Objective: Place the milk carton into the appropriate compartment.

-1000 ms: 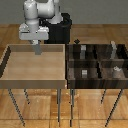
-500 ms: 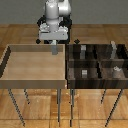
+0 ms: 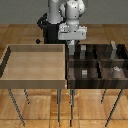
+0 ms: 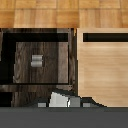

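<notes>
My gripper [image 3: 71,46] hangs over the seam between the light-wood tray [image 3: 35,65] and the dark-wood divided tray [image 3: 95,86]. In the wrist view the gripper [image 4: 61,103] is shut on the milk carton [image 4: 60,98], a small pale grey box held between dark fingers [image 4: 86,102]. Below the carton lies a dark compartment [image 4: 42,50] holding one small grey block [image 4: 36,60]. In the exterior view the carton shows as a grey upright box under the hand.
The divided tray holds small grey blocks in several compartments [image 3: 84,73] [image 3: 116,70] [image 3: 113,49]. The light-wood tray also shows in the wrist view [image 4: 105,60]. Both trays stand on thin metal legs over a wood floor. The robot base [image 3: 50,30] stands behind them.
The arm has carried the carton toward the exterior view's right, from over the light-wood tray to the edge of the dark divided tray.
</notes>
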Controlling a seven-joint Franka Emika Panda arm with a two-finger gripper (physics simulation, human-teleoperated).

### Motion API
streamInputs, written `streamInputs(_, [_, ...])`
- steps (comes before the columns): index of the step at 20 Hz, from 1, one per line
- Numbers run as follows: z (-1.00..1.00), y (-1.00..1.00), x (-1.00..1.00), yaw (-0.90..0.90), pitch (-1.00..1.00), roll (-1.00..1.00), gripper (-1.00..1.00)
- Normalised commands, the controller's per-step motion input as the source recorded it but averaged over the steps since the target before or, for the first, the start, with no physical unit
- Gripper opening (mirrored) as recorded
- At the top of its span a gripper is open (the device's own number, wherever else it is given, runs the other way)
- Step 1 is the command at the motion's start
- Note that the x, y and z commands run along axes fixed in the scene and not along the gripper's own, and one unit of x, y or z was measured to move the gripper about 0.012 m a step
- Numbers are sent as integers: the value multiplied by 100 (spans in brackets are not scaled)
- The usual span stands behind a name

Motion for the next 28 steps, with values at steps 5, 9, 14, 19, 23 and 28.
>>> streamInputs(5, [0,80,-4,0,0,0,-100])
streamInputs(9, [0,0,-75,0,0,0,-100])
streamInputs(14, [0,0,-80,0,0,0,-100])
streamInputs(19, [-80,0,0,0,0,0,-100])
streamInputs(23, [-100,0,0,0,0,0,-100])
streamInputs(28, [-20,0,0,0,0,0,100])
